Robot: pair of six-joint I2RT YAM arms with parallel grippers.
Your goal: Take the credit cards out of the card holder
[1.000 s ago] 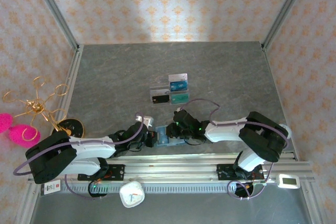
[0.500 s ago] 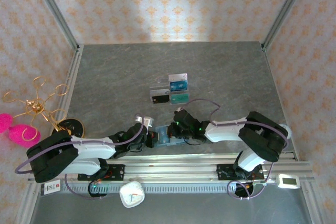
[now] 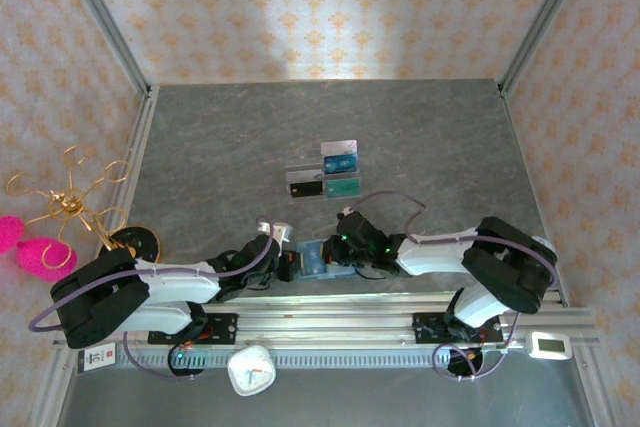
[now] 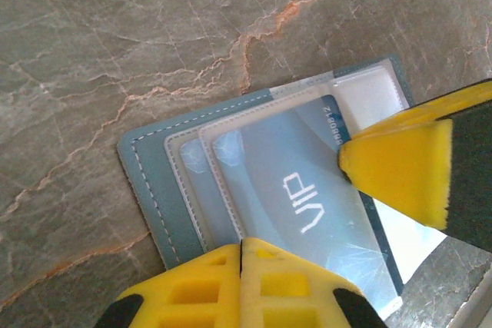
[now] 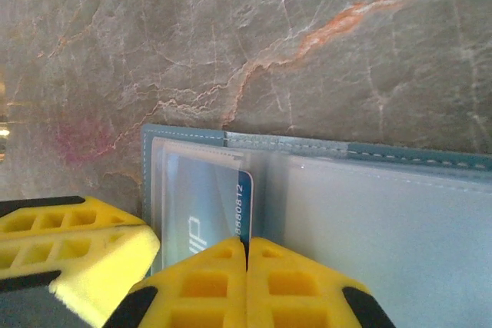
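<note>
The teal-blue card holder (image 3: pixel 312 257) lies open near the table's front edge between both grippers. Its leather edge (image 4: pixel 150 182) and clear sleeves show in the left wrist view. A blue credit card (image 4: pixel 292 182) marked VIP sits in a sleeve, its numbered edge (image 5: pixel 244 205) sticking out. My right gripper (image 5: pixel 247 243) is shut on that edge; one right fingertip (image 4: pixel 396 170) covers part of the card's edge. My left gripper (image 4: pixel 242 245) is shut, tips resting on the sleeves' left edge. I cannot tell whether it pinches a sleeve. Both the left gripper (image 3: pixel 290 265) and right gripper (image 3: pixel 337 252) flank the holder.
Mid-table lie a silvery grey card (image 3: pixel 338 147), a bright blue card (image 3: pixel 342 161), a teal-green card (image 3: pixel 342 187), a black card (image 3: pixel 304 188) and a clear tray (image 3: pixel 299 170). A gold wire stand (image 3: pixel 75 202) stands left. A white clock (image 3: pixel 250 370) sits by the front rail.
My right gripper's jaws have closed on the blue card's edge and the arm has shifted slightly right. The left gripper stays shut on the holder's left side.
</note>
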